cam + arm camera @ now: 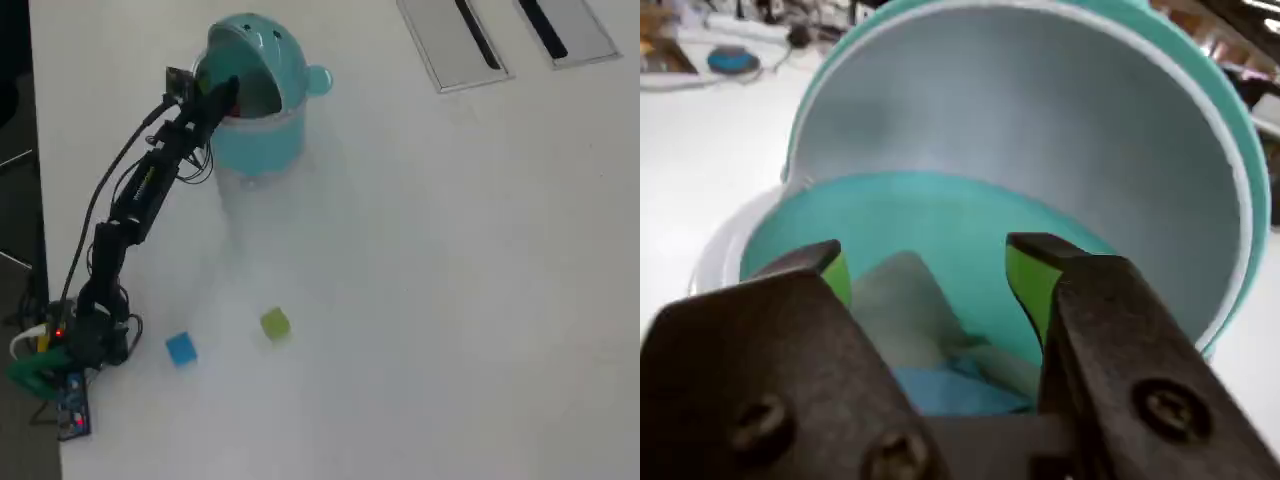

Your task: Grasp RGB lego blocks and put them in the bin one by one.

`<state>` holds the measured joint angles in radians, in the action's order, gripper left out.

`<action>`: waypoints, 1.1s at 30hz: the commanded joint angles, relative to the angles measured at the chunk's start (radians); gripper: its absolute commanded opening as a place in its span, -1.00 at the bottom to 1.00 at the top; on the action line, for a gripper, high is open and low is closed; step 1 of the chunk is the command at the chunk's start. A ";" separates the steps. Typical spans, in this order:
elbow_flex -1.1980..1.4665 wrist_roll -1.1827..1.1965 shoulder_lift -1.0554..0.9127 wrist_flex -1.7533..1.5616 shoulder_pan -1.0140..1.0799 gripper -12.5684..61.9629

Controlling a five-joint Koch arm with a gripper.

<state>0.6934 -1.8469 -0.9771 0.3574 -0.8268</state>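
The teal whale-shaped bin (268, 143) stands near the top, left of centre, in the overhead view, its domed hood tipped open. My gripper (226, 96) reaches into its mouth. In the wrist view the gripper (928, 255) is open, and nothing lies between its green-padded fingers (1032, 285). Below them are the bin's teal inner wall (940, 210) and some blurred pale and blue stuff on its floor. A blue lego block (181, 348) and a yellow-green lego block (275, 323) lie on the table near the arm's base. A bit of red shows in the bin's mouth in the overhead view.
Two flat grey panels (455, 45) with dark slots are set into the table at the top right in the overhead view. The arm's base (60, 365) with its cables sits at the lower left table edge. White tabletop (450, 300) stretches to the right.
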 commanded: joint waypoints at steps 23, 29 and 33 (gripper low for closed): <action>0.565 -0.041 -0.753 0.430 0.342 0.29; 0.724 -0.043 -0.861 0.451 0.497 0.26; 0.818 -0.043 -0.904 0.492 0.607 0.26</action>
<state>1.5417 -1.8883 -1.8392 0.8529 -0.2470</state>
